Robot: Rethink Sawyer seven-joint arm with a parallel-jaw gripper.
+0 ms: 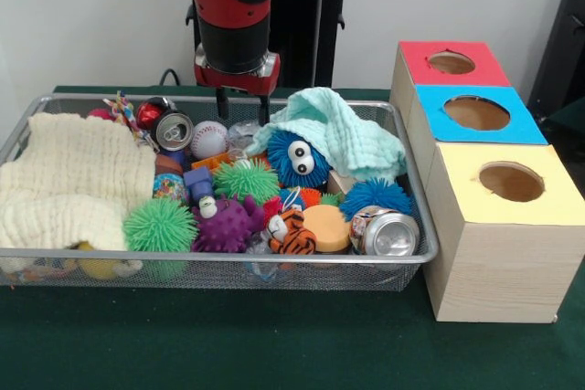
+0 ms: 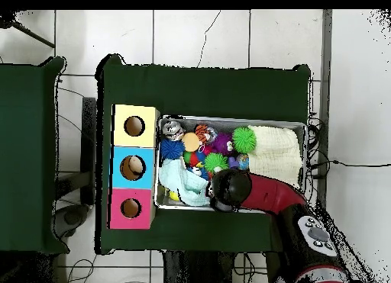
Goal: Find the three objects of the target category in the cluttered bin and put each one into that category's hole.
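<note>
The silver wire-mesh bin (image 1: 416, 191) is full of mixed things. They include a baseball (image 1: 208, 139), two drink cans (image 1: 174, 130) (image 1: 388, 233), green spiky balls (image 1: 160, 224) (image 1: 245, 178), a purple spiky toy (image 1: 227, 224), a blue fuzzy ball with eyes (image 1: 297, 160), a blue spiky ball (image 1: 377, 196), a tiger toy (image 1: 291, 233) and an orange disc (image 1: 326, 226). My gripper (image 1: 243, 107) hangs over the bin's far rim, just above and beside the baseball. Its fingers (image 1: 221, 102) are apart and hold nothing. In the overhead view the arm (image 2: 229, 188) hides the gripper's fingers.
A cream cloth (image 1: 73, 180) covers the bin's left end, and a mint cloth (image 1: 338, 134) drapes over the far right things. Three wooden boxes with round holes stand right of the bin: red top (image 1: 475, 70), blue top (image 1: 439, 102), yellow top (image 1: 457, 171). The table has a green cover (image 1: 274, 335).
</note>
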